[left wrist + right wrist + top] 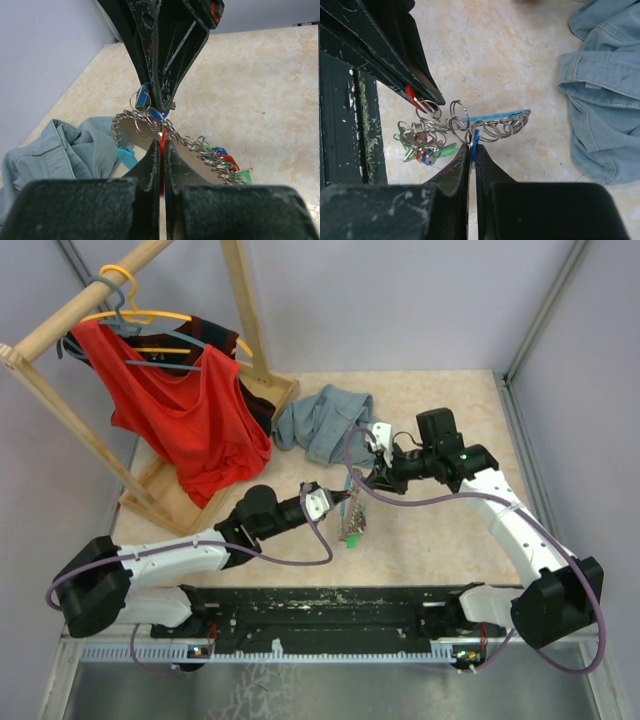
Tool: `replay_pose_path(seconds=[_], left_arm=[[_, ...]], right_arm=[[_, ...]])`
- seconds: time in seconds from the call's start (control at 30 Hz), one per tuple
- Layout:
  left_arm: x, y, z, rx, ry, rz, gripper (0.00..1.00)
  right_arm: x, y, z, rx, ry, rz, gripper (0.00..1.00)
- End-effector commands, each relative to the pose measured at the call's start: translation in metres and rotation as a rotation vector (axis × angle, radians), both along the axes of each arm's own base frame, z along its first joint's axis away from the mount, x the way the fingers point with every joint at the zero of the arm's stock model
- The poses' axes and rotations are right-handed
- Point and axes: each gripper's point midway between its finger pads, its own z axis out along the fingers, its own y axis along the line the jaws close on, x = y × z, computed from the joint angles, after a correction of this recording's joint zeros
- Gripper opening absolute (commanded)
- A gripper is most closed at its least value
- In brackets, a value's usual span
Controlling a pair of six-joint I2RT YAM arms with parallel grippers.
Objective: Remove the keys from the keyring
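left claw (161, 146): clenched on the red key (162, 150); the plastic head is pinched edge-on between both fingers.
right claw (472, 146): clenched on the blue key (475, 136); the head is nipped at the very fingertips. This claw meets the left claw tip to tip, just apart.
keyring (131, 131): grey band with a light blue section, strung between the 2 claws over the middle of the tabletop (440, 530).
split rings (485, 129): silvery, in a row along the band's edge. 1 ring runs to the red key, 1 to the blue key.
other keys (422, 150): small bunch with red, blue and green heads, hanging from the rings at the end of the band nearer the left claw.
green key (445, 149): lowest of the bunch; whether it touches the tabletop cannot be told.
denim garment (325, 420): pale blue, crumpled on the tabletop beyond the right claw, apart from the keyring.
clothes rack (245, 310): wooden, at the far left corner, its base beside the denim garment.
red garment (195, 425): hanging from the rack on a hanger (150, 318).
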Motion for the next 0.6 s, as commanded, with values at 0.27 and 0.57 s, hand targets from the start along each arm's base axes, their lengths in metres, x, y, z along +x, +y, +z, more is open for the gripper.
replay_pose_path(seconds=[0.27, 0.57], left_arm=[[-0.007, 0.002, 0.046, -0.1, -0.095, -0.021, 0.0], [-0.009, 0.0, 0.046, -0.103, -0.089, -0.034, 0.0]], right_arm=[[0.023, -0.007, 0.007, 0.006, -0.051, -0.099, 0.0], [0.012, -0.002, 0.007, 0.032, -0.03, -0.034, 0.0]])
